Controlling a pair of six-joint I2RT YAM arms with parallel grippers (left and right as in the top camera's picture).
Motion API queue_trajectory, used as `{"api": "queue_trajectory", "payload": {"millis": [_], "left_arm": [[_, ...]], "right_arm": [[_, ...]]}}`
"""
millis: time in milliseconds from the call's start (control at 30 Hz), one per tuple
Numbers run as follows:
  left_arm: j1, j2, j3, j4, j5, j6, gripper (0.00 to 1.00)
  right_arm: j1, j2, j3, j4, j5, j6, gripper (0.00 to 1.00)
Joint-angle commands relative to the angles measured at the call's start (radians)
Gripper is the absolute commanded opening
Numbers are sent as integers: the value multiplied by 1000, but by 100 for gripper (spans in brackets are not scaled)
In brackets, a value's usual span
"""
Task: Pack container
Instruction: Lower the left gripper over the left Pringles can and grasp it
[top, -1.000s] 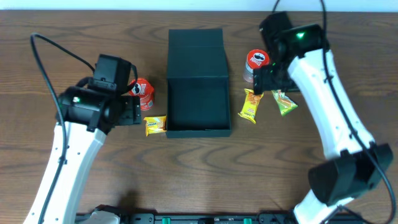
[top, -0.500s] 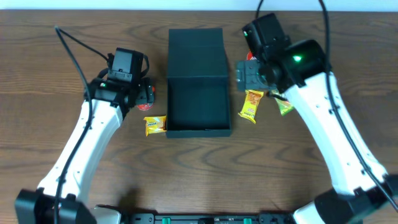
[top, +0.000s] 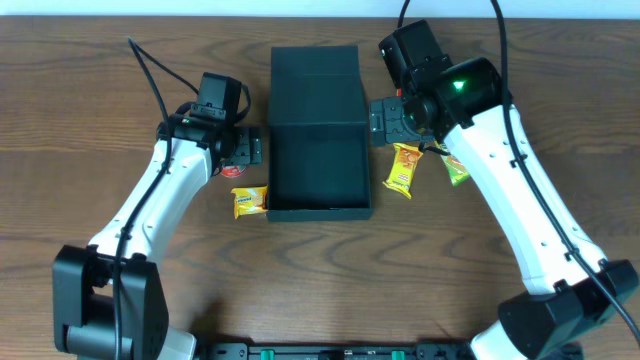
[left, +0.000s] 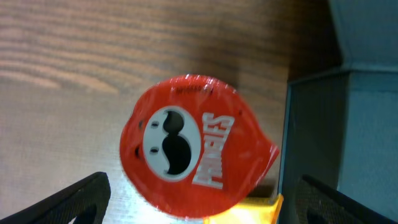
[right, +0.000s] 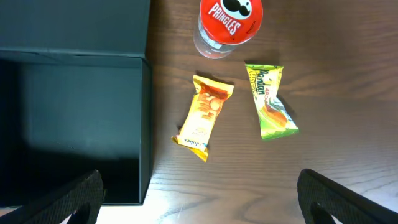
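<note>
The container (top: 283, 170) is a dark, open box at the table's middle, its flap lid (top: 315, 85) lying back. My left gripper (top: 243, 148) is open, hovering over a red snack can (left: 189, 146) just left of the container wall (left: 348, 137); the can shows between the fingers (left: 205, 208) in the left wrist view. My right gripper (top: 385, 120) is open and empty by the container's right rim (right: 144, 124); its fingers (right: 205, 199) span bare wood. A second red can (right: 229, 22) stands beyond, hidden under the arm in the overhead view.
A yellow packet (top: 250, 201) lies left of the container's front corner, also in the left wrist view (left: 261, 208). An orange packet (top: 402, 168) and a green packet (top: 457, 168) lie right of the container, also in the right wrist view (right: 204, 118) (right: 269, 102).
My left arm has swung right and back, settling over the left red can. My right gripper has moved left toward the container, now covering the right can from overhead.
</note>
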Motion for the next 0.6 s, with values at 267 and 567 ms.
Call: {"api": "queue_trajectory", "payload": {"millis": [267, 567], "left_arm": [[77, 59, 5, 16, 19, 25, 96], [77, 61, 5, 53, 60, 25, 96]], "right_arm": [[10, -3, -3, -11, -2, -14, 99], [10, -3, -3, -5, -3, -14, 99]]}}
